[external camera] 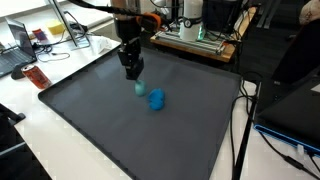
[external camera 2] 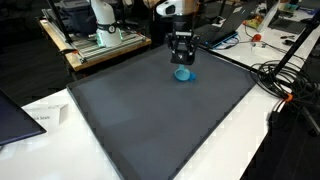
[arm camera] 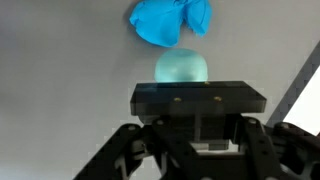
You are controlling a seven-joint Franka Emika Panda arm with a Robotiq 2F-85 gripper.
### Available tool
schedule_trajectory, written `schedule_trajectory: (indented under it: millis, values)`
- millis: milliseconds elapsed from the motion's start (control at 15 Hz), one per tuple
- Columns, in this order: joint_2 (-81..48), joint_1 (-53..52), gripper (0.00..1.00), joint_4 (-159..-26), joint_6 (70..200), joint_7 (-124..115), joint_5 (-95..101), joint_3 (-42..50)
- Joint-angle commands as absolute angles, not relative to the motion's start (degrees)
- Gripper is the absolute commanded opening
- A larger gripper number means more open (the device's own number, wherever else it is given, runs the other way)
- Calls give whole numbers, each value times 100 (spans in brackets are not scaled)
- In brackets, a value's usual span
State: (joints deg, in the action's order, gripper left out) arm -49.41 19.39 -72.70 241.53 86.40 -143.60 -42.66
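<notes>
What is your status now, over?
End effector shut on pale scoop, over grey mat. Blue lump close beside scoop; contact unclear.

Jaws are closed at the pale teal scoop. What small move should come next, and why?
Probably a short sideways move. The gripper looks shut on the pale teal scoop, well above the dark mat, with the blue crumpled piece right beside it; sliding sideways shouldn't drag that.

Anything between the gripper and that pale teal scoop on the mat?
Nothing visible. The gripper sits right at the pale teal scoop, jaws closed and apparently on it. The crumpled blue thing lies just beyond the scoop, on its far side, not between.
</notes>
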Motion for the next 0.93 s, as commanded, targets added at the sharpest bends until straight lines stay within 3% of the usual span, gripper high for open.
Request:
schedule_trajectory:
  millis: [0,867]
  values:
    - [-5070,2370,28,-7287,24261,8787,-14381,-4776]
    - [-5483,3082,28,-7246,24258,8915,-14384,-5551]
